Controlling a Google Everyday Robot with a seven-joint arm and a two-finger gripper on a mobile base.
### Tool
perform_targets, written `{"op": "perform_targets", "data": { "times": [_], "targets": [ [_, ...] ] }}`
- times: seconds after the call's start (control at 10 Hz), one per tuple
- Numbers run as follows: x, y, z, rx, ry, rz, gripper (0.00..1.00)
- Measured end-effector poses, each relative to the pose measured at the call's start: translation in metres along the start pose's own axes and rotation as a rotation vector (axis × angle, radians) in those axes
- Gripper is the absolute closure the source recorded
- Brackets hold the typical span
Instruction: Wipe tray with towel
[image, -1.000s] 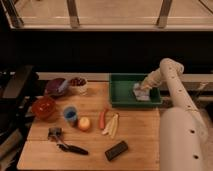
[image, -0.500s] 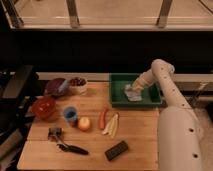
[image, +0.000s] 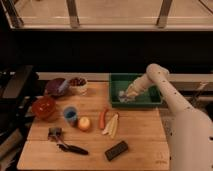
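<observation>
While 1 gripper (image: 128, 94) meets 1 towel (image: 121, 96) inside 1 green tray (image: 145, 104), w/ grip unclear, wooden table (image: 140, 142) in dim rm holds 3 bowls (image: 44, 107), 1 cup (image: 70, 115), 1 apple (image: 84, 123).

Tray (image: 143, 105) at the table's (image: 142, 142) far right
Gripper (image: 127, 94) inside it, on the towel (image: 121, 96), left half; carrot (image: 103, 118) nearer, apple (image: 84, 123) and cup (image: 70, 115) to its left, bowl (image: 44, 107) leftmost
</observation>
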Motion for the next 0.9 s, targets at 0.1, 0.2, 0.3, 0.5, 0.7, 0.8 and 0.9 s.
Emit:
{"op": "perform_targets", "data": {
  "times": [0.1,0.2,0.3,0.5,0.7,0.8,0.9],
  "targets": [
    [0.006,0.0,-0.004,0.005,0.012,0.013,1.0],
    [0.016,-0.002,-0.011,0.014,0.029,0.026,1.0],
    [0.031,-0.005,-0.021,0.029,0.049,0.044,1.0],
    [0.066,-0.017,-0.043,0.061,0.095,0.079,1.0],
    [0.083,-0.037,-0.052,0.085,0.123,0.081,1.0],
    [0.085,-0.043,-0.053,0.092,0.126,0.077,1.0],
    [0.082,-0.049,-0.052,0.094,0.123,0.065,1.0]
  ]
}}
